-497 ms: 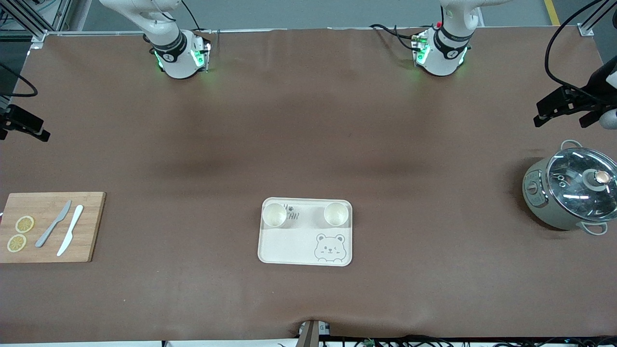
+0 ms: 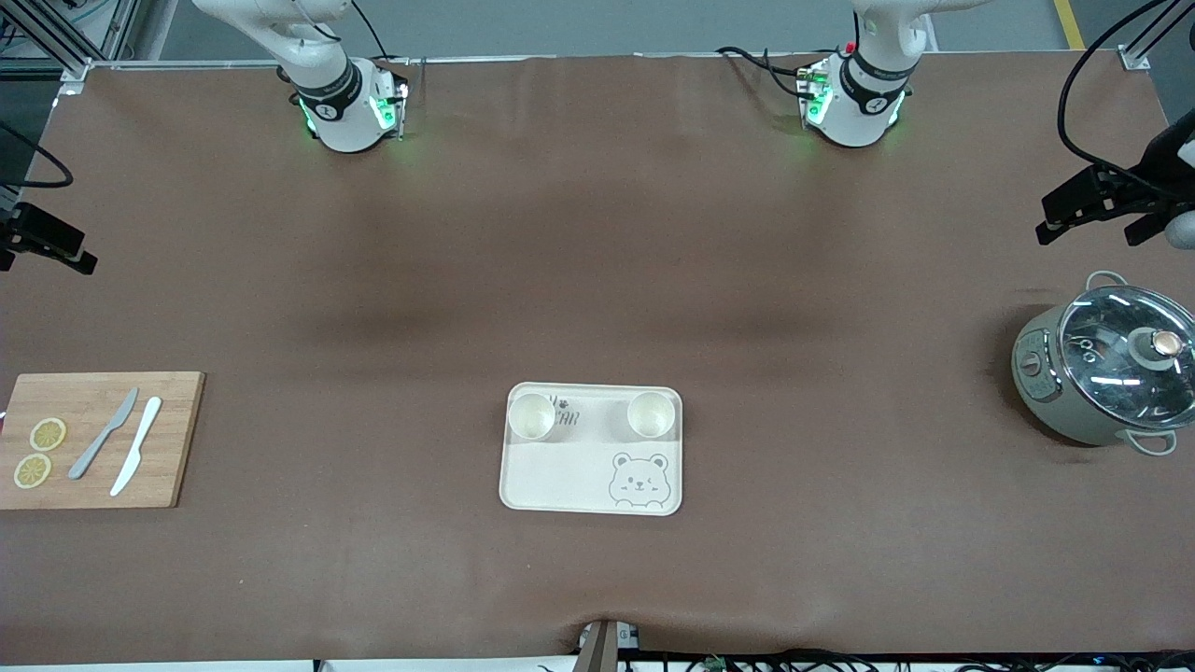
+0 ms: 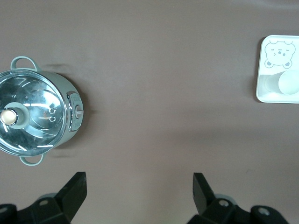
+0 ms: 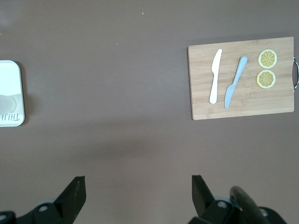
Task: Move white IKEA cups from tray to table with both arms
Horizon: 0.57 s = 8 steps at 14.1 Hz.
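Both white IKEA cups (image 2: 532, 415) (image 2: 651, 414) sit upright on your bear-print tray (image 2: 560, 476), mid tabletop. Left gripper (image 2: 1102, 207) hangs w/ fingers apart near the pot (image 2: 1102, 369), right gripper (image 2: 42, 239) apart too, prob. empty; both well apart from cups.

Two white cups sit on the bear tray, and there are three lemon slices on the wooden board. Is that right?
Almost. The two cups do sit on the bear tray, but the wooden board holds two lemon slices, not three; the front view shows it.
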Each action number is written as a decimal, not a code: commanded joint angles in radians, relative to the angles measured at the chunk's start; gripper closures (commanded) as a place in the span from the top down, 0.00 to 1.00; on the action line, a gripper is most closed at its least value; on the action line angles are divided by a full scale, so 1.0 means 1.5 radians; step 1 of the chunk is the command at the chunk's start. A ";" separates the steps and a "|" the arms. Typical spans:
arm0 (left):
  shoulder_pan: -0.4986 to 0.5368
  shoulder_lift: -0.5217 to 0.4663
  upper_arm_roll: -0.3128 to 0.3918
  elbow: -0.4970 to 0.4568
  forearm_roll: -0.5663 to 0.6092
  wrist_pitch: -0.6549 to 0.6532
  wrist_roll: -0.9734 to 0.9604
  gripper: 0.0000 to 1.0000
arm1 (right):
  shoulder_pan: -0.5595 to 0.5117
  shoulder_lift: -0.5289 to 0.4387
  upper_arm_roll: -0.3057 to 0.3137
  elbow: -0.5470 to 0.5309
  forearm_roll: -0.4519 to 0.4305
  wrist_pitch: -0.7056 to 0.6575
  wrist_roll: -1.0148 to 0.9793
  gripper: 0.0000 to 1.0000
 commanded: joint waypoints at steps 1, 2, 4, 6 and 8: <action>0.007 0.026 -0.004 0.014 -0.008 -0.013 0.001 1.00 | -0.013 0.008 0.008 0.017 -0.005 -0.009 -0.002 1.00; 0.002 0.030 -0.004 0.013 -0.008 -0.013 -0.011 1.00 | -0.014 0.013 0.007 0.016 -0.004 -0.011 -0.002 1.00; -0.005 0.050 -0.010 0.014 -0.006 -0.010 -0.007 1.00 | -0.013 0.022 0.007 0.015 -0.007 -0.015 -0.004 1.00; -0.009 0.081 -0.012 0.016 -0.012 -0.006 -0.010 1.00 | -0.005 0.021 0.008 0.013 -0.008 -0.015 -0.002 1.00; -0.027 0.109 -0.014 0.016 -0.014 0.008 -0.005 1.00 | -0.004 0.023 0.008 0.015 -0.003 -0.011 -0.003 1.00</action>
